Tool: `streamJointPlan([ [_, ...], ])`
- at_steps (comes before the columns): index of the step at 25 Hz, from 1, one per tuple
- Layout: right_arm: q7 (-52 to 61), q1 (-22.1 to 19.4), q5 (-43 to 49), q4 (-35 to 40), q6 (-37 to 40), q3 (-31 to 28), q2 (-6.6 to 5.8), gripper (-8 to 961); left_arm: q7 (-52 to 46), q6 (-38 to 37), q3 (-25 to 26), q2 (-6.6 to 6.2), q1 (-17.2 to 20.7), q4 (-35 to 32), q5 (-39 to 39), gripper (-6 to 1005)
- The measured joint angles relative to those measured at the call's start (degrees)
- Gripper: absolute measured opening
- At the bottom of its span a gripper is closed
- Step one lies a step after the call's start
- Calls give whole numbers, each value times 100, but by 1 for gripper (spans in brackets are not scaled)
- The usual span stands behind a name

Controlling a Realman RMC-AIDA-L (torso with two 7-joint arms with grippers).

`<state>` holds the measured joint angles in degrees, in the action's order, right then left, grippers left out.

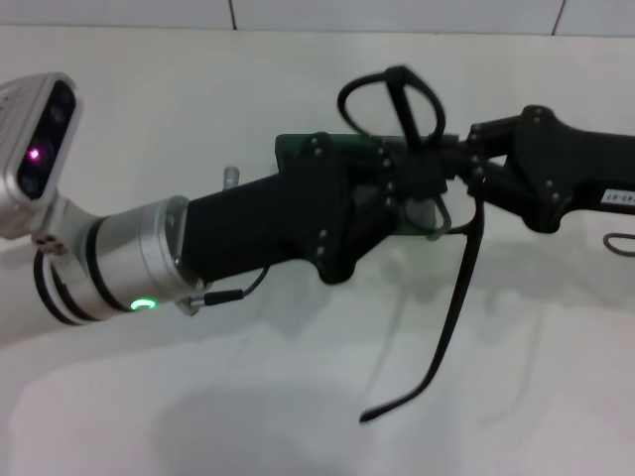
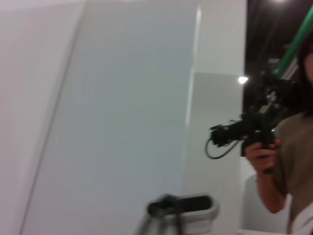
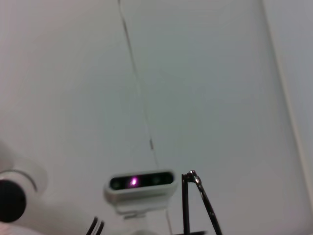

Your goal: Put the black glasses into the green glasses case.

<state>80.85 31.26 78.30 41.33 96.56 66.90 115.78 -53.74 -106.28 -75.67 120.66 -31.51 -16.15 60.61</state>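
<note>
Green glasses case mostly hidden behind left gripper.

The place looked like a robotics lab or data-collection studio. A plain white table lay bare beneath the arms, and beyond its far edge rose a wall of large white panels with thin seams. Past the panels, to one side, a person stood holding a black handheld camera rig against a dark background crossed by a green pipe.
</note>
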Motion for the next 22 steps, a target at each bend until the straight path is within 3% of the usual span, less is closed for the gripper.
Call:
streamJointPlan([
  [3,-87,-12,-109,-182,0,-157,-29,64,101,-226,-91,-12,26,-24,-5,37],
  [6,-212,-57,-124,-401,138,-704,-21,63,136,-438,-96,-34,61,-34,-67,37],
  [13,-442,-73,-855,-909,1201,-1862,-8,62,111,-518,-118,-67,91,-41,-49,37],
  [18,-918,216,-2264,-1752,1529,-1649,34,63,149,-524,-418,-30,-229,-45,228,37],
  [22,-1527,710,-2688,-2575,1474,-1328,40,64,242,-534,-1147,6,-375,-49,-362,37],
])
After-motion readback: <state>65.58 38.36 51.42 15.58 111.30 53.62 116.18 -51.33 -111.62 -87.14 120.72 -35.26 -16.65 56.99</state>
